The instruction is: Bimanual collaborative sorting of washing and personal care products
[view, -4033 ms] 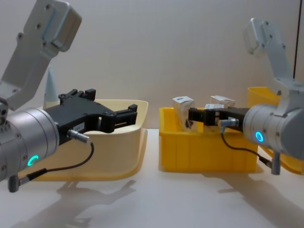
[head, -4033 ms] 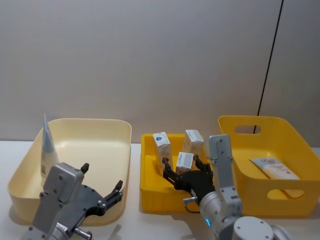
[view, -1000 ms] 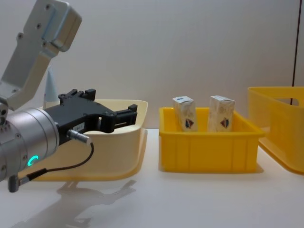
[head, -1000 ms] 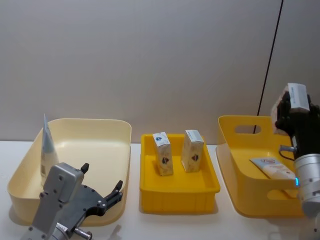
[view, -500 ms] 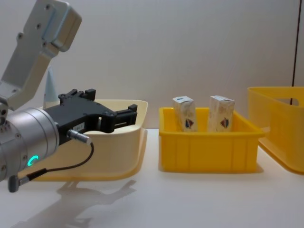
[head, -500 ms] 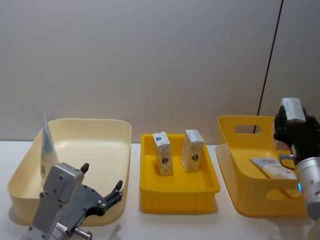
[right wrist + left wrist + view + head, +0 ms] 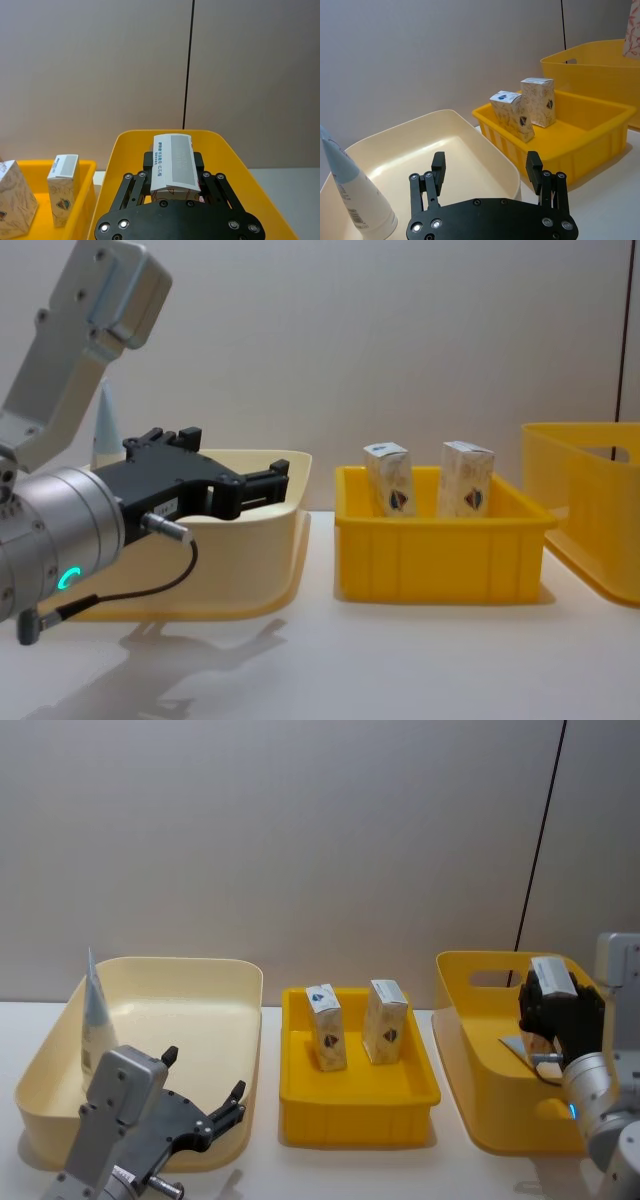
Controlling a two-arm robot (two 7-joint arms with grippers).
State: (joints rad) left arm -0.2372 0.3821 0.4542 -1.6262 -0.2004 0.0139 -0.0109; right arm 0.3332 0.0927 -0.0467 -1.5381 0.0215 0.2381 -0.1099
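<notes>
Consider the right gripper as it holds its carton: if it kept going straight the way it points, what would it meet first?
Most likely the far wall of the tall yellow crate. The right gripper, shut on a small white carton, points over the crate's inside toward that wall. Depth is unclear, so it might pass just over the rim.

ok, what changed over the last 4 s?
The right gripper took one carton from the middle crate, carried it right and is lowering it into the right crate. The left gripper, jaws open, the tube and two cartons stayed put.
</notes>
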